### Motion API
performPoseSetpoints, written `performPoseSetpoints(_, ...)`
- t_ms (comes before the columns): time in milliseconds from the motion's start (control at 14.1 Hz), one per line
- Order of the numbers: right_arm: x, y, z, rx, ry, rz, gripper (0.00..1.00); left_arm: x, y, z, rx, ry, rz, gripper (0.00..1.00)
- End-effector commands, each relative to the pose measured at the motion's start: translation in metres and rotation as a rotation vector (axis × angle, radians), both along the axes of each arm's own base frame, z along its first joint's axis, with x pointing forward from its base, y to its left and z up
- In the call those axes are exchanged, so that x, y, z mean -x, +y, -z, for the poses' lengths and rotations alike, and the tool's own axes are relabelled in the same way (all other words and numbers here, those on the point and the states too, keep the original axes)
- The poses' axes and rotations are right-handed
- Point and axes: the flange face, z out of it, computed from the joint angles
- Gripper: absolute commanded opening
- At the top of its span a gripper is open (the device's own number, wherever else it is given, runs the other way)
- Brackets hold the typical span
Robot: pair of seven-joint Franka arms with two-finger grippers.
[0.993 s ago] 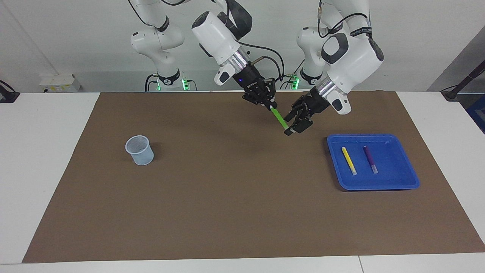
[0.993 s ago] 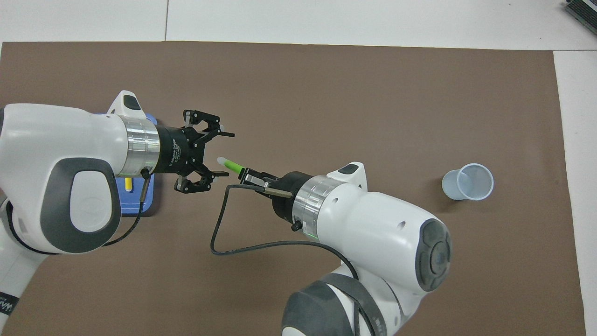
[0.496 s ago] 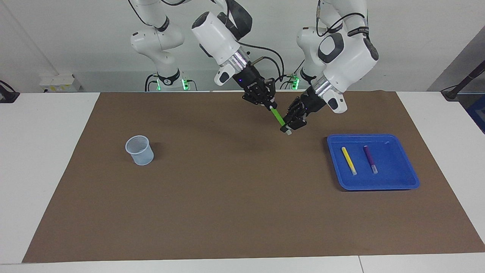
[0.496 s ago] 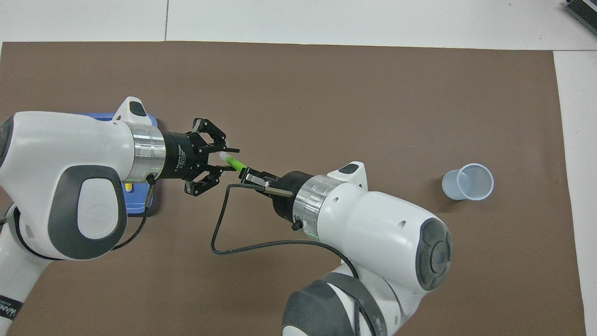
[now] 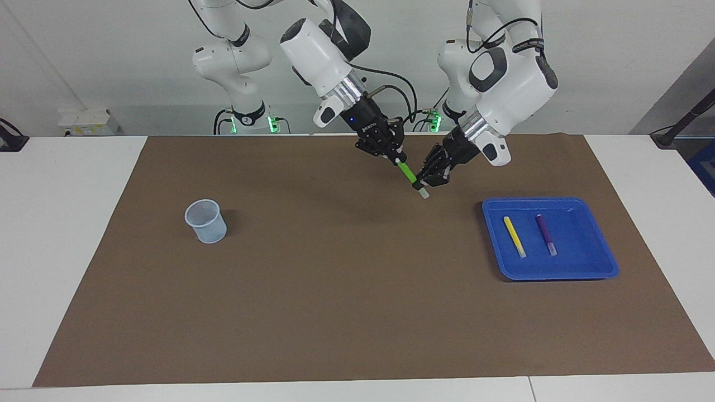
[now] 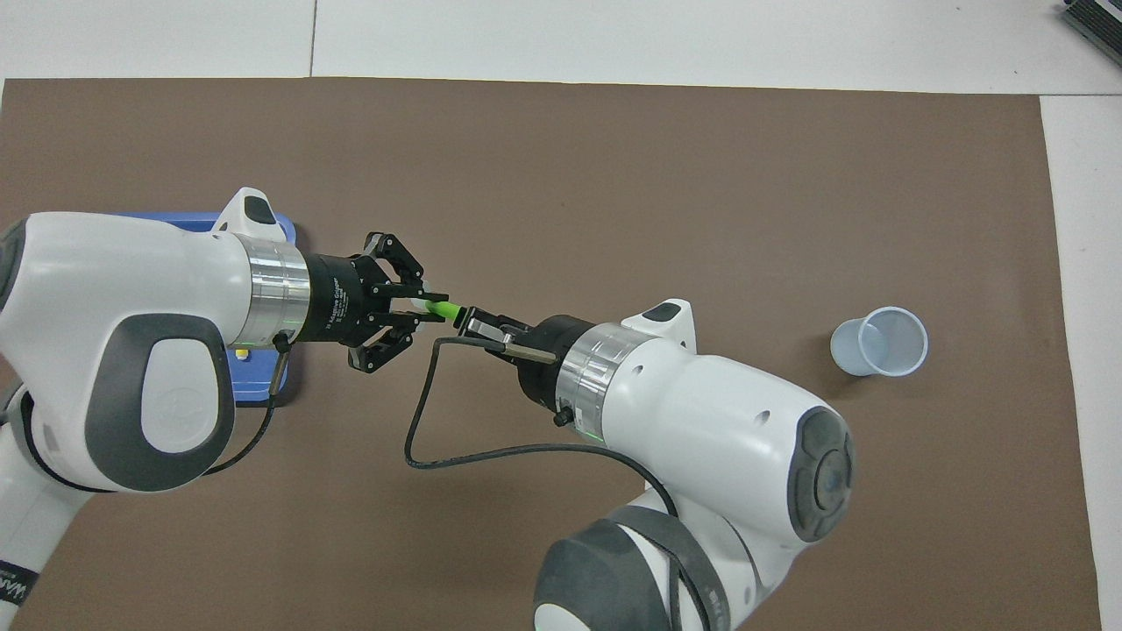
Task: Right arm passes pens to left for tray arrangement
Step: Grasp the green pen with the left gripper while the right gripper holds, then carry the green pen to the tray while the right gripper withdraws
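The green pen hangs in the air over the brown mat, pale end down, gripped at both ends. My right gripper is shut on its upper end. My left gripper has closed on its lower part, just above the pale tip. The overhead view shows the left gripper and right gripper tip to tip, with the green pen between them. The blue tray lies toward the left arm's end. In it the yellow pen and purple pen lie side by side.
A small pale blue plastic cup stands on the mat toward the right arm's end. It also shows in the overhead view. The brown mat covers most of the white table. My left arm hides most of the tray from overhead.
My left gripper moved in from the tray's side onto the green pen's lower end and its fingers closed around it. My right gripper kept hold of the pen, shifting only slightly.
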Motion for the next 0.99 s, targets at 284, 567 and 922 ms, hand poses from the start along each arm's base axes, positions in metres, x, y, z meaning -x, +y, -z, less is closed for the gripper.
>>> performPoseSetpoints(284, -0.006, -0.002, -0.009, -0.023, 0.038, 0.004, 1.0, 0.009, 0.009, -0.006, 0.01, 0.006, 0.063, 0.0)
performPoseSetpoints(567, -0.014, -0.033, -0.023, 0.139, 0.103, -0.094, 1.0, 0.003, 0.054, -0.007, -0.013, -0.046, 0.265, 0.0)
performPoseSetpoints(922, -0.021, -0.093, -0.027, 0.34, 0.161, -0.256, 1.0, -0.002, 0.13, -0.011, -0.176, -0.152, 0.674, 0.0)
